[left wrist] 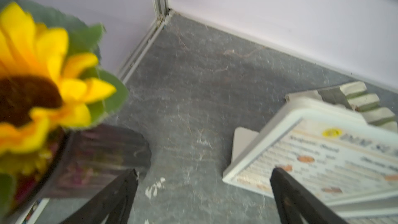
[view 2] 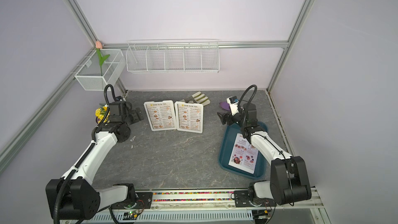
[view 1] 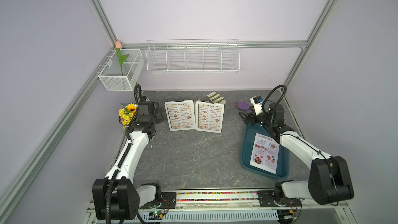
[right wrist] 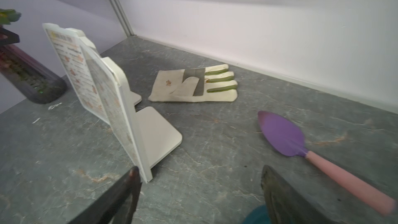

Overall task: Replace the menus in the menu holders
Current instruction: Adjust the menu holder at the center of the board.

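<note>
Open jaws on both arms, nothing held.
The left menu holder (view 1: 182, 129) and the right menu holder (view 1: 208, 130) stand side by side mid-table, each showing a DIM SUM INN menu (view 1: 180, 115). The left gripper (view 1: 161, 115), jaws released, is just beside the left one. The right gripper (view 1: 243, 118), jaws spread, hangs near the far end of the teal tray (view 1: 246, 147), where a SPECIAL MENU sheet (view 1: 265, 154) lies flat.

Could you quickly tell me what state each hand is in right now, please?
Left hand: open, holding nothing.
Right hand: open, holding nothing.
</note>
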